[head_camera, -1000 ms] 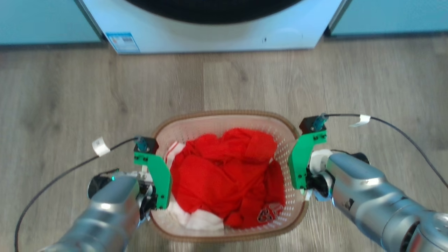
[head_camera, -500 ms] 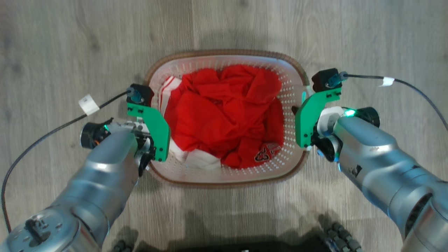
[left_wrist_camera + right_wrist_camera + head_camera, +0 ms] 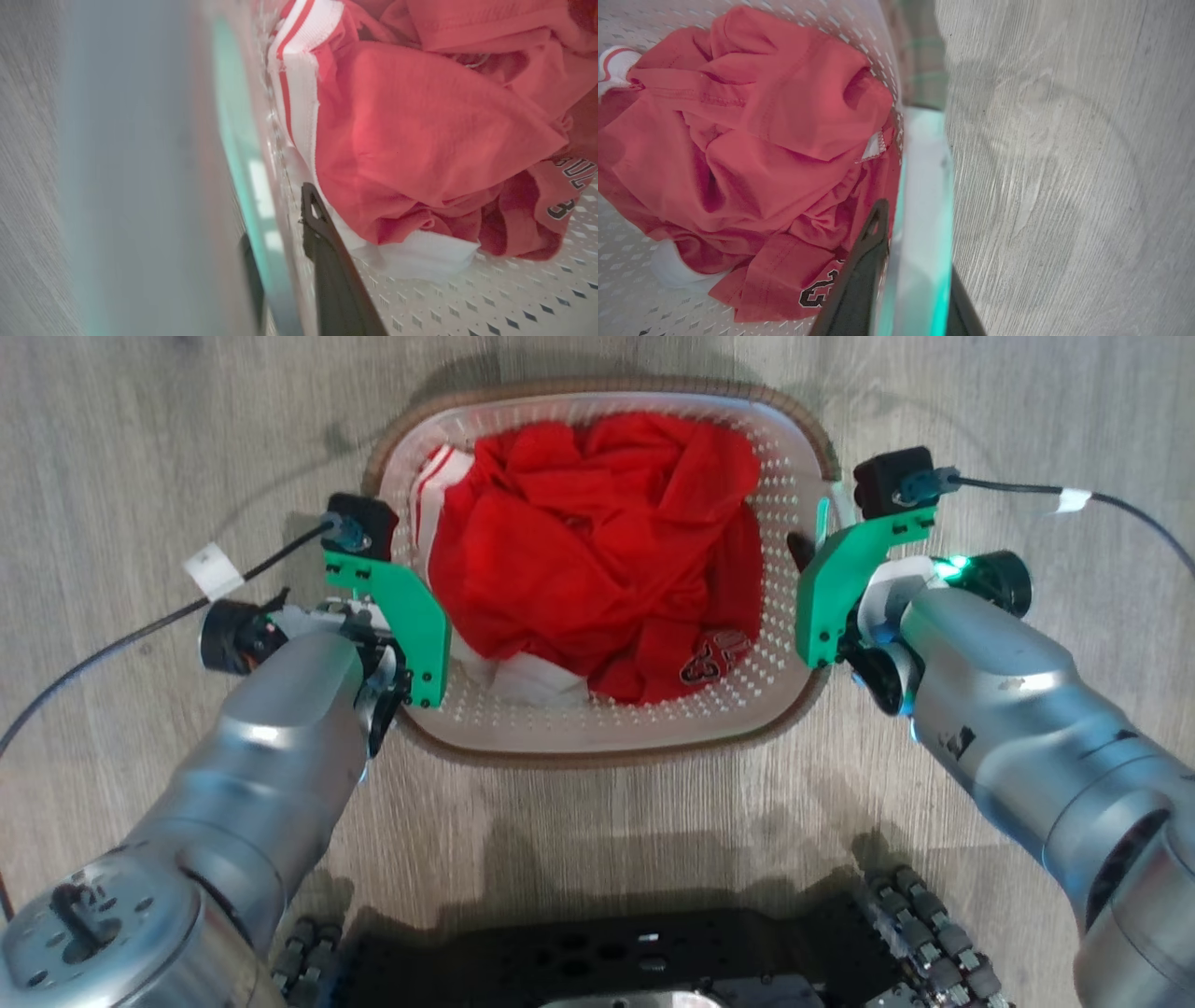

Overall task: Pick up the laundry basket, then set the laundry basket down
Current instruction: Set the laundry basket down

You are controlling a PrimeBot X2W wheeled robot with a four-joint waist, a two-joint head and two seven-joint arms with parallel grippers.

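Note:
The laundry basket, white and perforated with a brown rim, holds crumpled red and white clothes. My left gripper straddles its left wall: in the left wrist view one dark finger is inside by the clothes and the other outside, shut on the wall. My right gripper clamps the right wall the same way, its inner finger inside the basket and the outer one beyond the handle. A shadow lies offset on the floor at the basket's upper left.
Grey wood-look floor surrounds the basket. My black wheeled base fills the bottom edge, just below the basket. A dark cable trails left from the left wrist and another runs right from the right wrist.
The head view has tilted down: the washing machine has left the picture and my base has come in. The basket, still gripped on both sides, now sits nearer my base.

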